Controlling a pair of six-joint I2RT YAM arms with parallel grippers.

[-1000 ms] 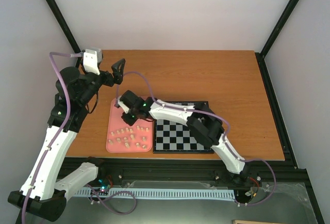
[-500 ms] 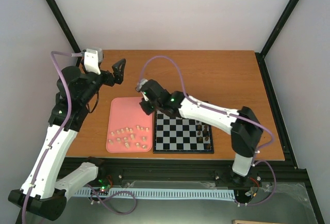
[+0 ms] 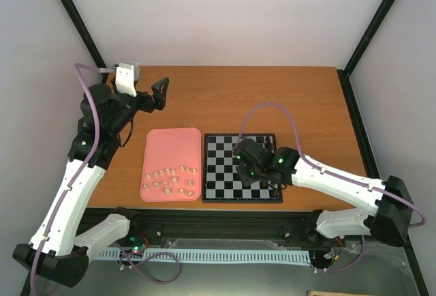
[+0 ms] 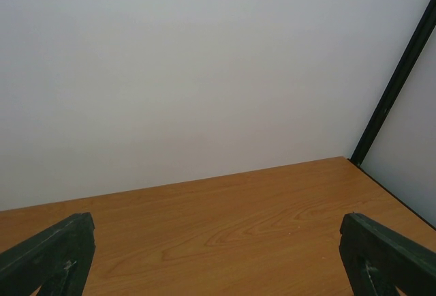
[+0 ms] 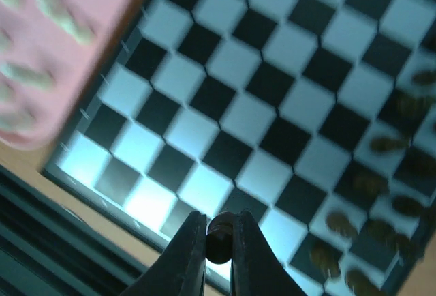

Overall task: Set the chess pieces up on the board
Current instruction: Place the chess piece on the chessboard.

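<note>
**A dark chess piece held over the board by the right gripper**

The right gripper [image 3: 246, 166] is seen stretched out low over the board [image 3: 221, 176], above its right-hand half. In the right wrist view its two fingers [image 5: 189, 255] are pressed together on a small dark chess piece [image 5: 219, 233], whose rounded top is pinched between the tips. The view is blurred, so the kind of piece cannot be told. Below the held piece lie the near rows of the board [image 5: 259, 105], close to its near border.

Other dark chess pieces [image 5: 381, 147] are seen standing on the squares along the board's right side. They are smeared in the wrist view and largely hidden under the arm from above.

Just left of the board the pink tray [image 3: 172, 147] is laid on the table [image 3: 272, 98], their edges nearly touching. A loose scatter of pale chess pieces [image 3: 170, 180] is gathered in its near half, most of them standing upright, while the far half is left bare.

The left gripper [image 3: 158, 95] is held raised near the far left corner of the table, well apart from tray and board. Its fingers [image 4: 48, 258] are spread wide with nothing between them – only the wooden tabletop and the white wall [image 4: 204, 64] are seen past them
</note>
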